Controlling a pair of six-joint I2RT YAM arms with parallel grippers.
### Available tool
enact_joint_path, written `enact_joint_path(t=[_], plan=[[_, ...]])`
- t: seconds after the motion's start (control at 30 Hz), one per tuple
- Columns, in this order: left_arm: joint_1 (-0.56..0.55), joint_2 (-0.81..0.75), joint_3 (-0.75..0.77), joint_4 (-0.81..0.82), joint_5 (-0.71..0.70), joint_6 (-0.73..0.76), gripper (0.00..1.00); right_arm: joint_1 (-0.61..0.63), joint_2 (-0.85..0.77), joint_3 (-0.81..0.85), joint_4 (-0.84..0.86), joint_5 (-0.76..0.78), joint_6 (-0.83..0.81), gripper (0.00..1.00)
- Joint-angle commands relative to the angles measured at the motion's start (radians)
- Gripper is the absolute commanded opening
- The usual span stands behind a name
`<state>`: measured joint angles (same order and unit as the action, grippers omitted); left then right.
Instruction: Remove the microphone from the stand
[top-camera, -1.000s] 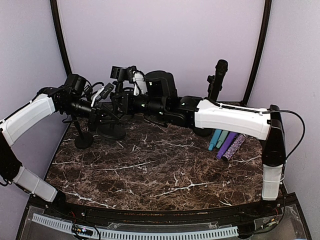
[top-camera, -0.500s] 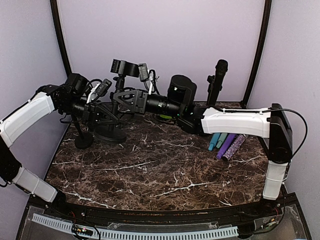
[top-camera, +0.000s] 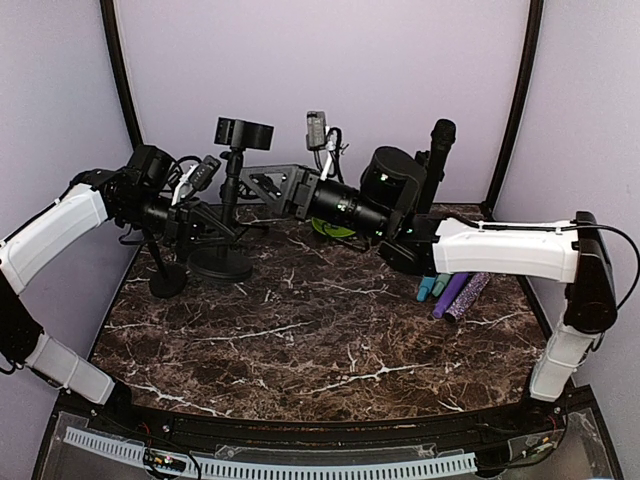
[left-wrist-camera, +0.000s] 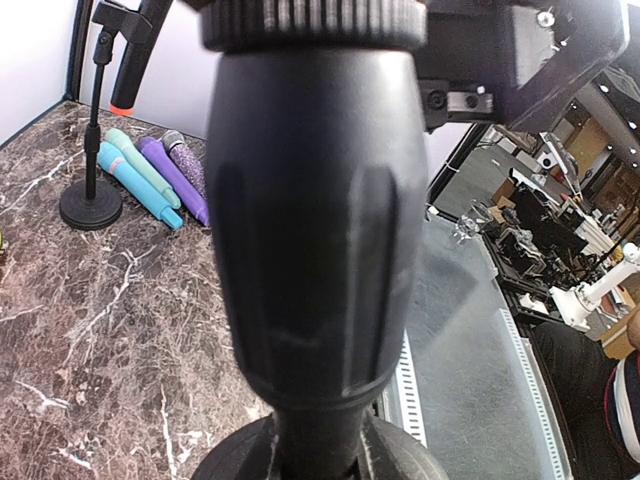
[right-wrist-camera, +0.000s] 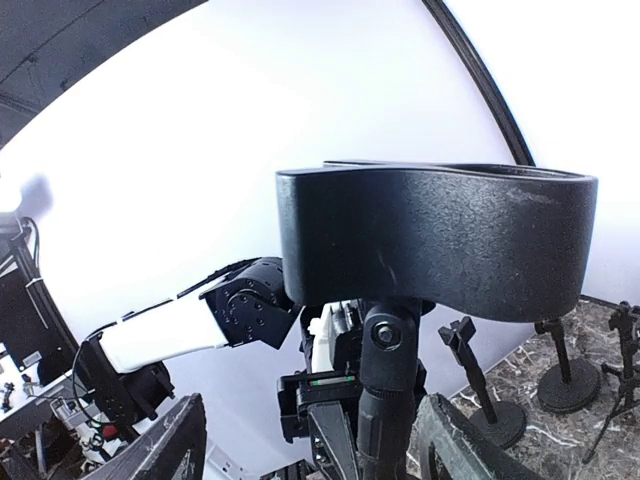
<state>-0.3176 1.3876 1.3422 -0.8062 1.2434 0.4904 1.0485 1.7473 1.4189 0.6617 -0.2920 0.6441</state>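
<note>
The left gripper (top-camera: 205, 222) was clamped on the microphone stand (top-camera: 232, 205) near the bench's (top-camera: 300, 345) far-left corner; the right gripper (top-camera: 250, 182) hung apart beneath its clip (top-camera: 245, 133), seemingly empty; it was still opening, so next, a fresh grip.

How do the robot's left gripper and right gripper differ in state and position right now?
The left gripper is shut on the post of the stand; the right gripper is open and holds nothing. The left gripper clamps lower, by a fat knob; the right gripper sits higher, just below the clip, fingers apart either side of the post. Both are at the same stand.
</note>
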Motion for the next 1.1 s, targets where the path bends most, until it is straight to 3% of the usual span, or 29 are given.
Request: enact_joint_path(t=[0.0, 0.33, 0.6, 0.87, 0.97, 1.07], plan=[[0.006, -0.018, 0.02, 0.047, 0.022, 0.004, 0.0, 0.043, -0.025, 0.002, -0.061, 0.158, -0.118, 0.73], [0.006, -0.023, 0.016, 0.04, 0.007, 0.016, 0.0, 0.104, 0.093, 0.204, -0.29, 0.258, -0.248, 0.65], [0.006, -0.023, 0.026, 0.026, 0.007, 0.034, 0.0, 0.116, 0.144, 0.289, -0.365, 0.303, -0.287, 0.35], [0.006, -0.024, 0.029, 0.008, 0.0, 0.059, 0.0, 0.117, 0.189, 0.339, -0.459, 0.357, -0.287, 0.4], [0.006, -0.022, 0.025, 0.01, -0.001, 0.058, 0.0, 0.117, 0.182, 0.331, -0.442, 0.363, -0.284, 0.29], [0.006, -0.025, 0.022, 0.01, -0.009, 0.06, 0.0, 0.117, 0.16, 0.294, -0.403, 0.387, -0.291, 0.1]])
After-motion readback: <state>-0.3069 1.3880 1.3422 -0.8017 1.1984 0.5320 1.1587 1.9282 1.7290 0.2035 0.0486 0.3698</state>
